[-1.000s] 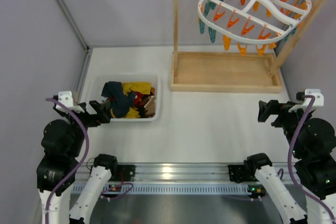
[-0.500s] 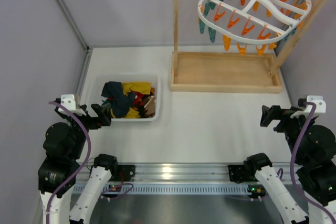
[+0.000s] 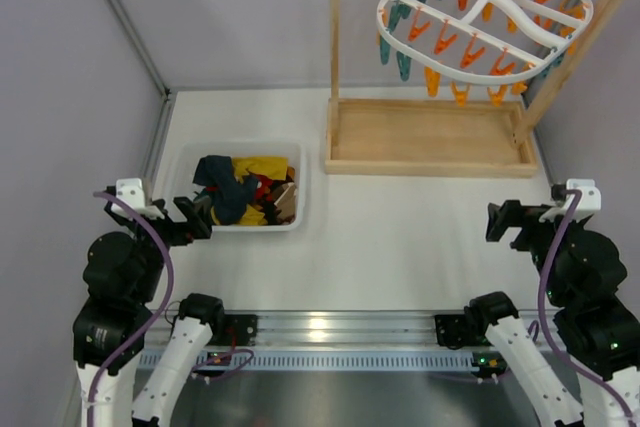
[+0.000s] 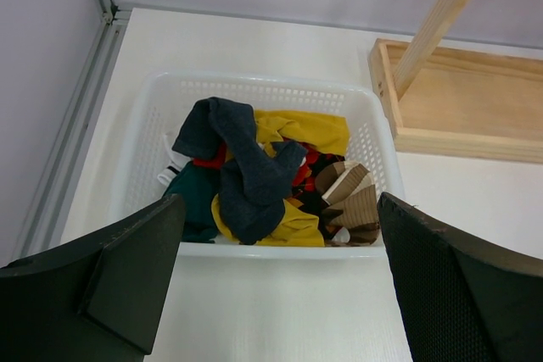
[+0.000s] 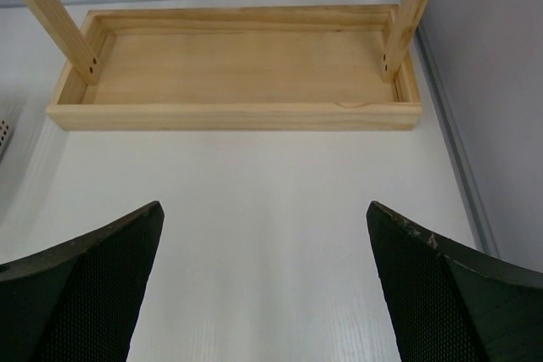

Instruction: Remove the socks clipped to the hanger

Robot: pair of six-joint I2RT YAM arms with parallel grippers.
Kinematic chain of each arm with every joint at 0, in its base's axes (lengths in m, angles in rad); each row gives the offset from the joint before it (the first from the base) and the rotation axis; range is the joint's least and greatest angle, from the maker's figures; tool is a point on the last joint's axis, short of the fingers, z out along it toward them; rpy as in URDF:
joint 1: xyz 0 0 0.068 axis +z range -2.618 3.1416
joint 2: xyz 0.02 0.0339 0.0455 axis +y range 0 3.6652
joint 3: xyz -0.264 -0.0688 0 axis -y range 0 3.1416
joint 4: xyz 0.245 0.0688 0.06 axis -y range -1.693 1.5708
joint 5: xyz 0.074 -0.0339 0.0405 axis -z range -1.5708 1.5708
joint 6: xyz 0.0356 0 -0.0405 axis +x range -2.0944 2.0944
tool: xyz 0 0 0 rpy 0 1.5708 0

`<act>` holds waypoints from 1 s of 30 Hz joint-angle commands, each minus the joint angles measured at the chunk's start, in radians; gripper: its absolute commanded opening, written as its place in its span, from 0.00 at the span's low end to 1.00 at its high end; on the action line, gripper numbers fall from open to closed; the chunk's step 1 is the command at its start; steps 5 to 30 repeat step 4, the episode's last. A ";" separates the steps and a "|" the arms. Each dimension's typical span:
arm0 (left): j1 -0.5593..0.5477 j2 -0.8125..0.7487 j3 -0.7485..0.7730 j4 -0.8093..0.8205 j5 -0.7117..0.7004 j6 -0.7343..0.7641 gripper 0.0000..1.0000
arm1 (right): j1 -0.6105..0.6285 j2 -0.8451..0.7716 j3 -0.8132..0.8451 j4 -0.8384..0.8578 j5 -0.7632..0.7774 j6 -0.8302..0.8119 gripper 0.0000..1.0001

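The white oval hanger point(image 3: 470, 2) hangs from the wooden rack's top bar at the back right, with orange and teal clips; no sock shows on it. The socks lie in a white basket point(image 3: 186, 161) at the left: a dark navy sock point(image 4: 246, 167) on top, a mustard yellow one point(image 4: 310, 129) behind it, and a bit of red pattern point(image 4: 312, 161) mostly hidden. My left gripper point(image 3: 195, 217) is open and empty just in front of the basket point(image 4: 271, 250). My right gripper point(image 3: 500, 219) is open and empty over bare table, in front of the rack.
The wooden rack's tray base point(image 3: 430, 137) stands at the back right, with two uprights; it also shows in the right wrist view point(image 5: 237, 65). Brown striped fabric point(image 4: 352, 201) and dark green cloth point(image 4: 191, 197) also lie in the basket. Grey walls close in both sides.
My right arm has sunk a little. My left arm sank slightly a second ago, then stayed still.
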 commanded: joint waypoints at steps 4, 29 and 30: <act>-0.006 0.037 0.022 0.023 -0.013 -0.005 0.98 | 0.014 -0.006 -0.005 0.076 0.007 0.020 0.99; -0.006 0.037 0.022 0.023 -0.013 -0.005 0.98 | 0.014 -0.006 -0.005 0.076 0.007 0.020 0.99; -0.006 0.037 0.022 0.023 -0.013 -0.005 0.98 | 0.014 -0.006 -0.005 0.076 0.007 0.020 0.99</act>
